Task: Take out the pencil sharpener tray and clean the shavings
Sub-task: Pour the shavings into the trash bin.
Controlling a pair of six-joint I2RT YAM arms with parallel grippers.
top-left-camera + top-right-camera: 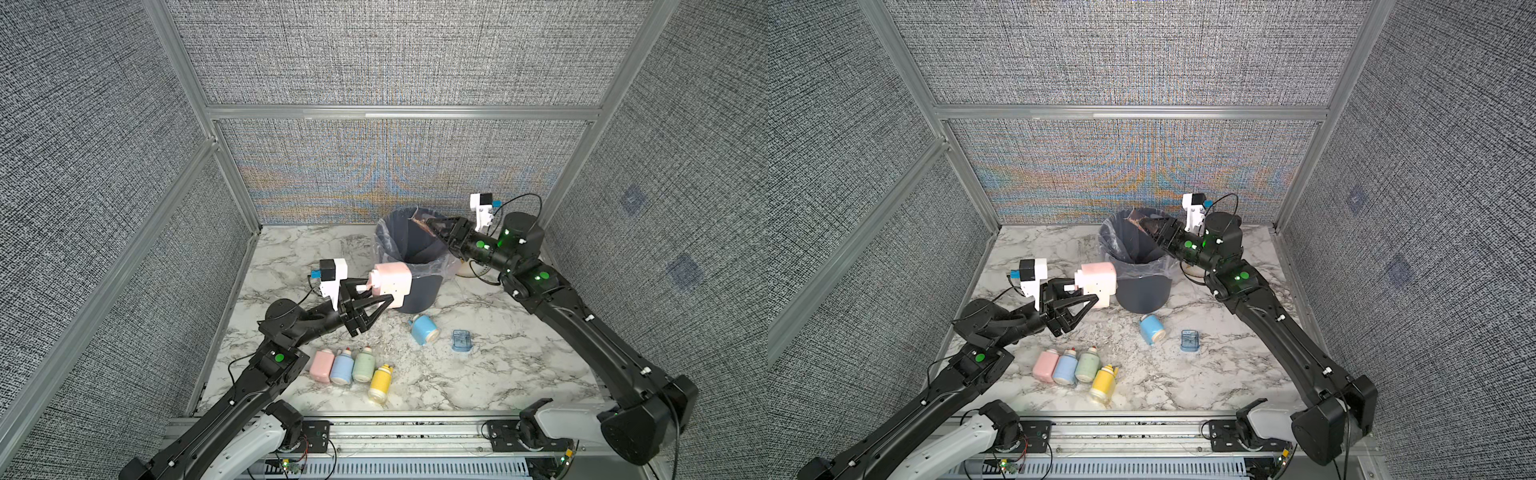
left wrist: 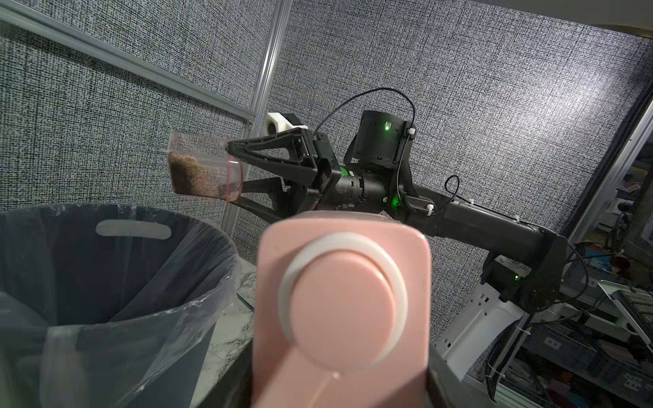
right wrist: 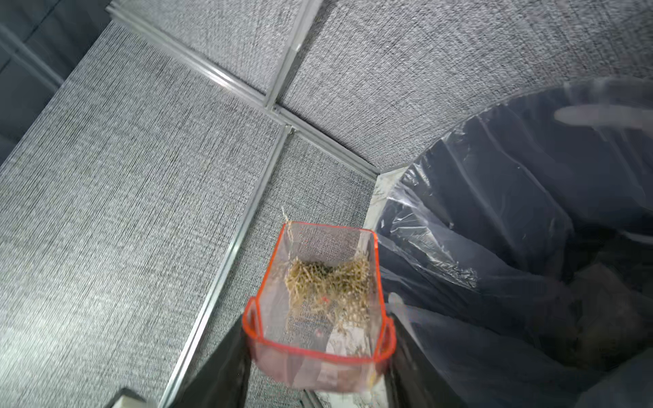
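Tray (image 3: 311,353): clear plastic with an orange-red rim, out of its sharpener. It is pinched at one end by the right hand (image 2: 231,173), tilted in the air at the far side of the bin (image 1: 415,291) mouth. Shavings (image 3: 328,279): a tangled tan-brown clump still inside the tray, with a few strands on its wall. Pink sharpener (image 1: 392,282): rounded box with a white ring on its face, clamped in the left hand (image 1: 380,293), off the tabletop just beside the bin.
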